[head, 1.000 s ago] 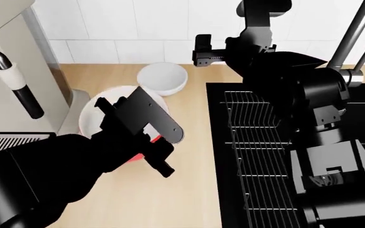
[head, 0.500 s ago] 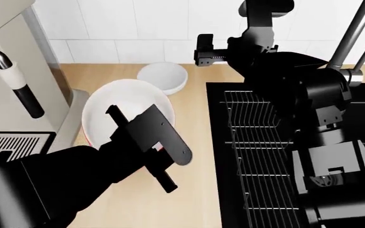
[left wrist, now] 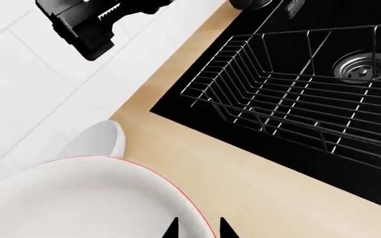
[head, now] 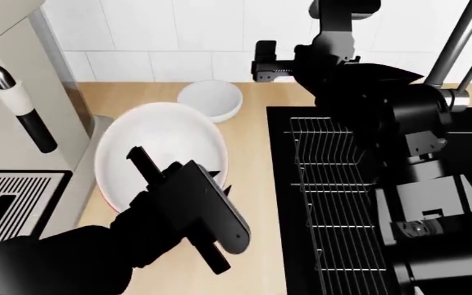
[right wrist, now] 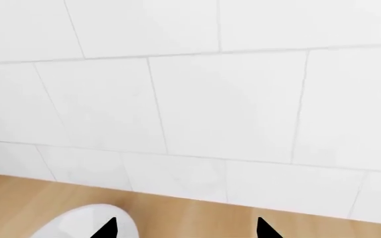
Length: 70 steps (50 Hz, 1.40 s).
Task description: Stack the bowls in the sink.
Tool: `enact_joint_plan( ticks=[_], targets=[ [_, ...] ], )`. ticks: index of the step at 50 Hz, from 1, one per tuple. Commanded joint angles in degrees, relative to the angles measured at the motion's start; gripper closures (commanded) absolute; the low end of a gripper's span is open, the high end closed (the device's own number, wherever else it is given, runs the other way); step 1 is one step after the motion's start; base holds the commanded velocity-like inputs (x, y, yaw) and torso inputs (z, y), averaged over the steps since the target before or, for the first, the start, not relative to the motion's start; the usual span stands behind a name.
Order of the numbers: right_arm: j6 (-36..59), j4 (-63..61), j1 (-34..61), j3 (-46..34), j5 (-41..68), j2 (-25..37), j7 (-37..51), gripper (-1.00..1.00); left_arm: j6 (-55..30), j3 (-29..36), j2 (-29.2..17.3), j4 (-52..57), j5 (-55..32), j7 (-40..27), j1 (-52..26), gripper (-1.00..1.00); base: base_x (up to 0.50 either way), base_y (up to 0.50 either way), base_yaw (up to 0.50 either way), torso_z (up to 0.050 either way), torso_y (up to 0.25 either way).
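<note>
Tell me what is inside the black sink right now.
The sink holds a wire rack, and the left wrist view shows a round steel drain. No bowl shows in the visible part. The right arm covers much of the basin in the head view.

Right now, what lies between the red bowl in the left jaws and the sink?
Only bare wooden counter separates the red bowl from the sink; the left wrist view shows it best. The white bowl sits behind.

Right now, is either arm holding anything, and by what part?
The left gripper pinches the red bowl by its near rim. The right gripper holds nothing; it hangs by the tiled wall, above the white bowl.
</note>
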Motion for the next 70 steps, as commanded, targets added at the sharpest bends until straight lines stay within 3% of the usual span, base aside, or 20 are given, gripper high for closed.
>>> enact_joint_plan(
  ticks=[1, 9, 17, 29, 45, 58, 70],
  targets=[
    [-2.27, 7.52, 2.54, -1.36, -0.97, -1.94, -2.06, -1.00, -5.23, -6.68, 1.43, 8.40, -4.82, -7.73, -0.55, 1.00, 0.00, 0.00, 0.00, 0.000, 0.000],
    [-7.94, 33.06, 12.41, -3.33, -2.34, -7.97, -9.24, -1.00, -3.07, -7.20, -0.49, 8.45, -5.30, -8.64, 0.41, 1.00, 0.00, 0.00, 0.00, 0.000, 0.000],
    [-12.84, 42.28, 16.35, -22.97, 20.08, -8.17, -10.16, -1.00, -1.26, -7.81, -1.77, 7.55, -5.76, -8.96, 0.69, 1.00, 0.00, 0.00, 0.00, 0.000, 0.000],
    [-13.98, 44.34, 16.73, -42.10, 42.79, -8.17, -10.65, -1.00, -0.17, -6.48, -2.12, 6.09, -6.30, -9.55, -0.28, 1.00, 0.00, 0.00, 0.00, 0.000, 0.000],
    [-16.08, 44.43, 14.34, -43.80, 45.99, -8.18, -8.59, -1.00, 1.50, -4.91, -2.83, 5.85, -6.83, -10.36, -0.38, 1.00, 0.00, 0.00, 0.00, 0.000, 0.000],
    [-20.80, 41.63, 13.09, -69.49, 68.94, -8.19, -7.51, -1.00, 4.26, -3.65, -4.39, 5.29, -5.85, -10.08, 0.56, 1.00, 0.00, 0.00, 0.00, 0.000, 0.000],
    [-21.23, 39.82, 12.83, -74.91, 73.25, -8.19, -8.10, -1.00, 5.03, -3.33, -5.04, 5.20, -6.34, -10.48, 0.57, 1.00, 0.00, 0.00, 0.00, 0.000, 0.000]
  ],
)
